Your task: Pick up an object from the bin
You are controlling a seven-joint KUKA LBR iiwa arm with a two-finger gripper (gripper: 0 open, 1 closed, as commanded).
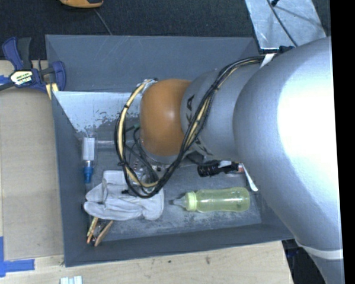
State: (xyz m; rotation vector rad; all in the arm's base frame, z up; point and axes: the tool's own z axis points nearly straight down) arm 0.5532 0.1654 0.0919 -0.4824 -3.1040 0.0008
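Two things lie near the orange cover [164,115]: white cloth [122,202], yellowish bottle [221,200].

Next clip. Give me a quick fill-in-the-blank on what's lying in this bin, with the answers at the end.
1. The yellow-green bottle lies on its ____ near the lower wall of the bin.
2. The crumpled cloth just left of the bottle is ____.
3. The small tube by the bin's left wall has a ____ lower end.
4. The wrist cover on the arm is ____.
Missing words: side; white; blue; orange.
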